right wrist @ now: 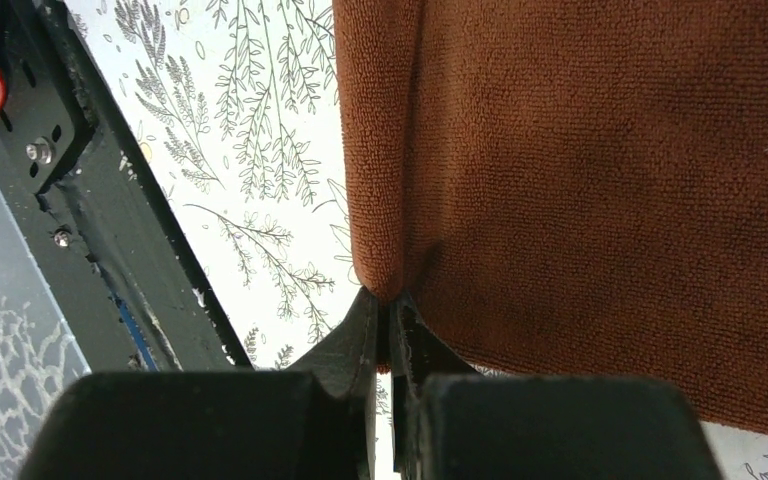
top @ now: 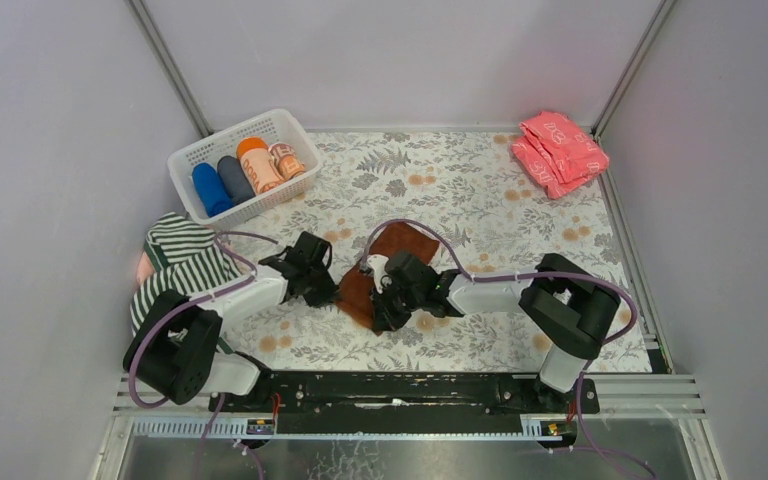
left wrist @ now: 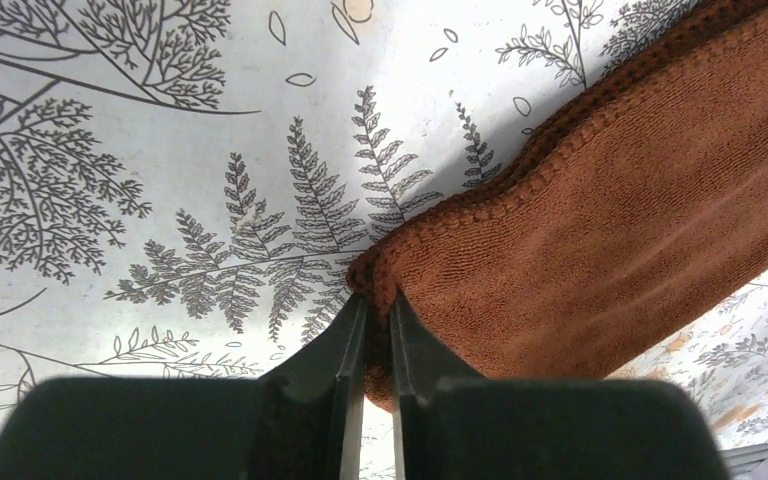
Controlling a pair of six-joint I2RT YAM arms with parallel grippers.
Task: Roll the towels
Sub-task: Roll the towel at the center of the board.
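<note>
**Q:** Overhead view. Where does the brown towel [top: 410, 245] lie?

**A:** Spread on the leaf-printed surface [top: 500, 200], at the centre, between the two arms. The left arm [top: 250, 290] and right arm [top: 490, 290] both reach in over its near part. Only the far end and a strip at the near left show from above.

**Q:** Wrist views. How do the end effectors stand?

**A:** The left end effector [left wrist: 376, 315] has its jaws drawn together on a hemmed corner of the towel, which bunches where they meet. The right end effector [right wrist: 385, 310] is likewise clamped on another corner, with a crease running up the cloth from the pinch. Each end effector hides the very tip of the corner it holds.

**Q:** What lies around the towel?

**A:**
- **Far left:** a white basket [top: 182, 160] with four rolls [top: 258, 168] side by side: blue, grey, orange and a patterned one.
- **Far right corner:** a pink stack [top: 560, 150] of folded cloths, well apart from both arms.
- **Left edge:** a striped towel [top: 185, 255], heaped just beside the left arm and partly covered by it.
- **Near side:** in the right wrist view, the black rail [right wrist: 90, 220], with a band of bare surface between it and the towel's edge.

**Q:** Does anything sit on the brown towel itself?

**A:** Only the two end effectors, as far as the exposed cloth shows.
</note>
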